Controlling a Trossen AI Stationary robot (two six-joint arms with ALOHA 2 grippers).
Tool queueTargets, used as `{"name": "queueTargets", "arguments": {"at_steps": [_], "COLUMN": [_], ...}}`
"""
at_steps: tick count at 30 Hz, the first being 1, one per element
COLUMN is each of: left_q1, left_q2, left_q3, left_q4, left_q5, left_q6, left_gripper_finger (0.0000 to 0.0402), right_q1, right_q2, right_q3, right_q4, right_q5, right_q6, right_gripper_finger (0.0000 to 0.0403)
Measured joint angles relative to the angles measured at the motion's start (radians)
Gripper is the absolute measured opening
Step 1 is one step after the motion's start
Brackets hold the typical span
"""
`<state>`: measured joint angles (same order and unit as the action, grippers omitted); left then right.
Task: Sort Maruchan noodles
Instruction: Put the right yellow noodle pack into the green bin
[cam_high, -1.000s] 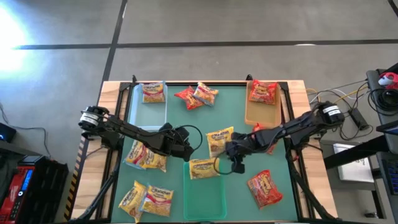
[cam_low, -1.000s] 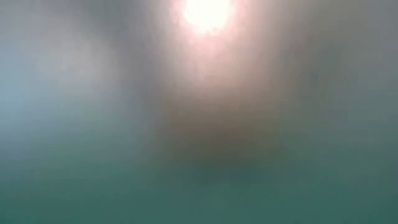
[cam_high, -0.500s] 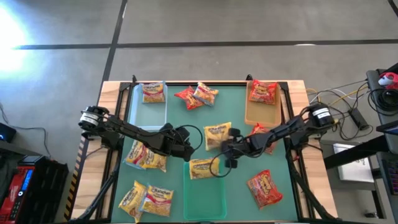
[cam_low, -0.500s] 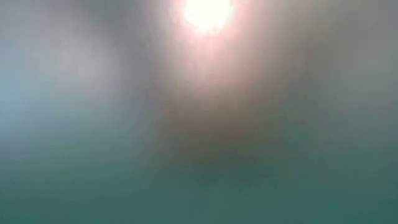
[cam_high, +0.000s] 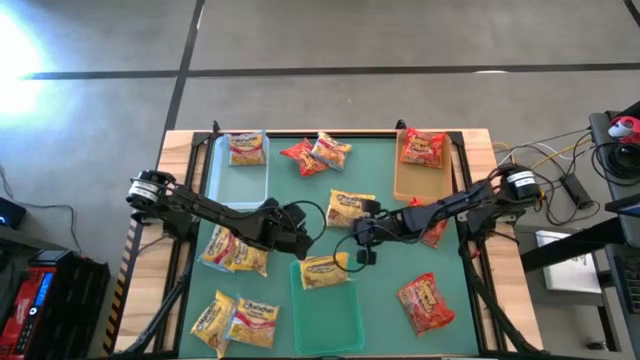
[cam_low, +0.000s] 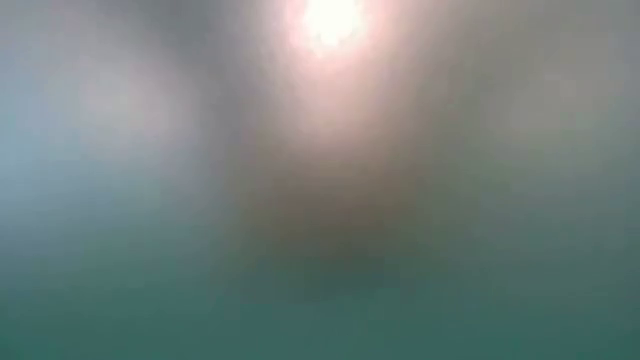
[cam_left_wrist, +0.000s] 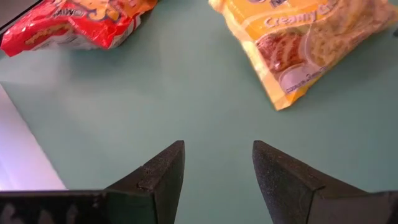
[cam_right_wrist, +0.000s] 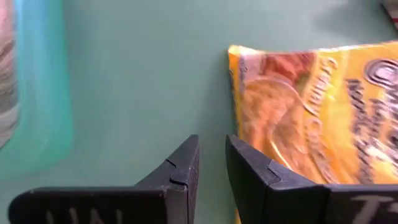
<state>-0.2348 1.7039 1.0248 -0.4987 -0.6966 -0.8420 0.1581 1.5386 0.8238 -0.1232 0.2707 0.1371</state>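
Crinkling yellow noodle packet (cam_high: 347, 208), printed label, beside right end effector (cam_high: 361, 238)

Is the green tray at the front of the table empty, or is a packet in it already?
Not empty. The high view shows one yellow packet lying inside the green tray at its far end.

Yellow noodle packet (cam_high: 347, 208), red packet (cam_high: 426, 301), green mat (cam_high: 380, 175), tan tray (cam_high: 418, 178).

The yellow packet (cam_left_wrist: 305, 46) reads "Creamy" on its front; "Chicken" is legible too.
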Motion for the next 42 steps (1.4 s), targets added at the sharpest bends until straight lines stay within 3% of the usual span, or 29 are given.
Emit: {"name": "queueTargets", "arguments": {"at_steps": [6,9,15,33,42], "left_q1": [0.0,0.0,0.001,0.039,0.065], "left_q2": [0.0,0.001,0.018,0.067,0.067], "left_q3": [0.0,0.0,0.0,-0.001,-0.006], "left_q4": [0.173,0.312,0.516,0.596,0.586], "left_q5": [0.008,0.061,0.139,0.135,0.134], "left_q6": [0.168,0.281,0.393,0.351,0.35], "left_gripper_finger": [0.0174,0.0174,0.0174,0.0174,0.0174], "right_q1": [-0.01,-0.017,-0.017,-0.027,-0.027], "right_q2": [-0.095,-0.113,-0.116,0.059,-0.015], "right_q3": [-0.005,-0.009,-0.03,-0.064,-0.058], "right_q4": [-0.186,-0.284,-0.313,0.107,0.014], "right_q5": [0.003,0.018,0.019,0.028,0.028], "right_q6": [-0.001,-0.001,0.005,-0.086,-0.07], "right_gripper_finger": [0.007,0.007,0.0068,0.0065,0.0063]}}
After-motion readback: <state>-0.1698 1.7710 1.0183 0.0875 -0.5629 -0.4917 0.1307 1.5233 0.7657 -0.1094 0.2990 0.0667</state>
